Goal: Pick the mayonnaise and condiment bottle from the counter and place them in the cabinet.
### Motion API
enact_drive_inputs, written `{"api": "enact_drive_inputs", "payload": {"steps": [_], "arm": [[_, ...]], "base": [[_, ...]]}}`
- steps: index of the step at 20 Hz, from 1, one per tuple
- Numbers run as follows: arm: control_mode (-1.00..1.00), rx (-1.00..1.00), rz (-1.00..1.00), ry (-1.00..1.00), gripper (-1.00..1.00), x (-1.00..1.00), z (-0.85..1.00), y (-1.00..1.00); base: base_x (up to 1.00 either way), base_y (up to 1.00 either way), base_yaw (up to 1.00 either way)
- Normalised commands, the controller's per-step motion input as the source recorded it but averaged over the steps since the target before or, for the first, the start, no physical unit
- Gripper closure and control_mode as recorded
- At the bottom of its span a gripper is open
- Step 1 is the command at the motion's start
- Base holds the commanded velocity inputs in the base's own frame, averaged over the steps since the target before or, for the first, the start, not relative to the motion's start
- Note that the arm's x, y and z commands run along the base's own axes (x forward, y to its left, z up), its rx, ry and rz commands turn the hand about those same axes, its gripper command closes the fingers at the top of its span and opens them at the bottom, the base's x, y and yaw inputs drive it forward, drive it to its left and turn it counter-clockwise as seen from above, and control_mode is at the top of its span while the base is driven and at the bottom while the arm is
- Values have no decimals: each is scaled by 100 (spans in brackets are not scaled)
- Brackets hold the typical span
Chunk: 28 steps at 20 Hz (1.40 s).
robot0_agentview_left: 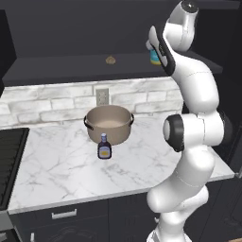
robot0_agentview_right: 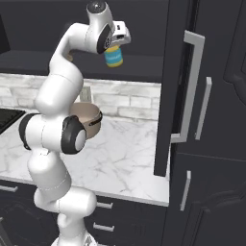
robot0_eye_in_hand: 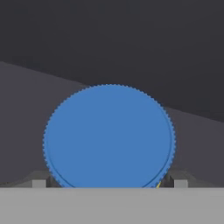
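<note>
The mayonnaise (robot0_agentview_right: 114, 57), a yellow jar with a blue lid and label band, hangs under my hand at the right end of the cabinet (robot0_agentview_left: 71, 68) shelf. Its base is level with the shelf; whether it rests there I cannot tell. My gripper (robot0_agentview_right: 115, 48) comes down over it with the jaws spread wide against the jar's sides. In the hand view the blue lid (robot0_eye_in_hand: 109, 135) fills the gap between the fingertips (robot0_eye_in_hand: 178, 181). Part of the jar (robot0_agentview_left: 154, 57) peeks out behind my arm. The condiment bottle (robot0_agentview_left: 104, 147) stands upright on the counter (robot0_agentview_left: 61, 165), in front of the pot.
A beige pot (robot0_agentview_left: 108, 124) with dark handles sits on the counter by the brick wall. A small brown object (robot0_agentview_left: 110, 59) lies on the shelf. A stove (robot0_agentview_left: 9, 160) borders the counter's left edge. A tall dark door (robot0_agentview_right: 192, 86) with silver handles stands open at the right.
</note>
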Motion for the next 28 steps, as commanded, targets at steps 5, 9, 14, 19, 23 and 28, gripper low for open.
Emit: {"api": "enact_drive_inputs", "payload": {"steps": [5,9,14,19,23,28], "arm": [[-100,0,0,0,-100,10,-72,-6],[-100,0,0,0,-100,11,-82,-11],[-100,0,0,0,-100,4,-96,-10],[-100,0,0,0,-100,16,-100,-2],[-100,0,0,0,-100,39,-93,0],[-100,2,1,0,-100,69,-55,0]], "base": [[0,0,0],[0,0,0],[0,0,0],[0,0,0],[0,0,0],[0,0,0]]}}
